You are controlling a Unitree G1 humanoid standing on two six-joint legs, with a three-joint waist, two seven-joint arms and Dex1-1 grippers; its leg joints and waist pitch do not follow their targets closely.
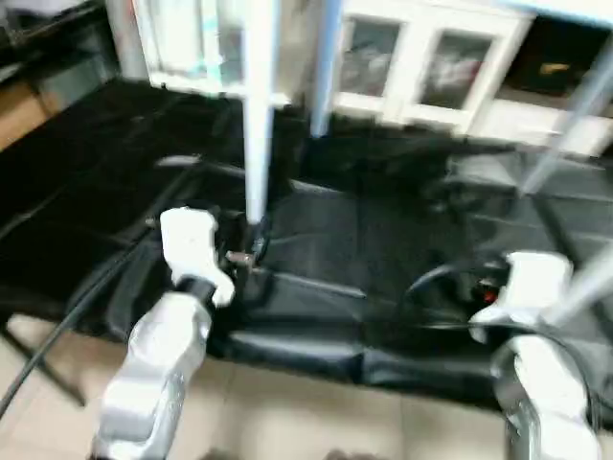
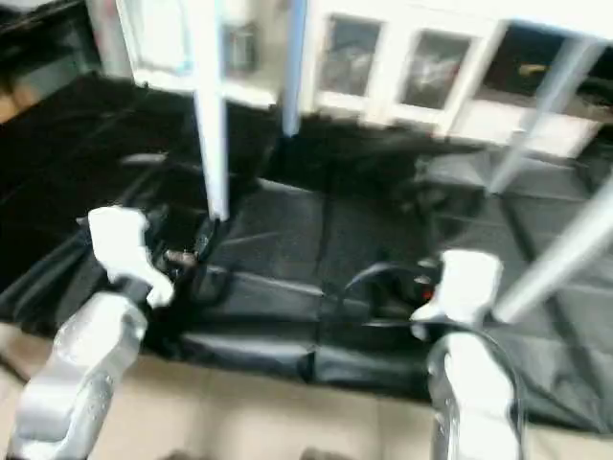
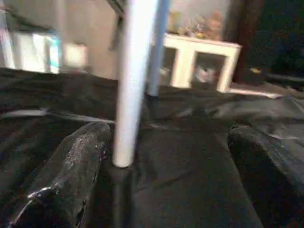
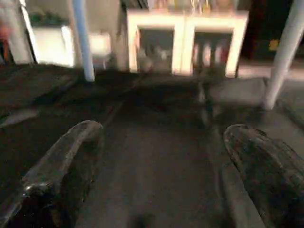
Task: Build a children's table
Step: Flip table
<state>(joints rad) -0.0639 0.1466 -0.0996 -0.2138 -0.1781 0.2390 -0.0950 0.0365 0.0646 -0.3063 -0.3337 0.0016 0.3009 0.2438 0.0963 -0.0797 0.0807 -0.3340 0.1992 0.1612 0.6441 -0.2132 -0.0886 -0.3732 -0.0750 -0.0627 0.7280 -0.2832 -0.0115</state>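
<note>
Four white legs of the children's table stand upright on the black cloth and run up past the top of the head views; all but an edge of its tabletop is out of view. The near left leg (image 1: 257, 125) has its foot (image 3: 124, 159) between the fingers of my left gripper (image 3: 168, 130), close beside one black finger (image 3: 78, 156) and far from the other. That gripper is open. The far left leg (image 1: 326, 67), far right leg (image 1: 565, 134) and near right leg (image 1: 584, 287) stand apart from both grippers. My right gripper (image 4: 161, 137) is open over bare cloth, with nothing between its fingers.
The black-draped work table (image 1: 326, 240) ends at a front edge just before my forearms, with tiled floor (image 1: 306, 412) below. A white cabinet with glass doors (image 1: 421, 67) stands behind. A black cable (image 1: 57, 326) hangs at the left.
</note>
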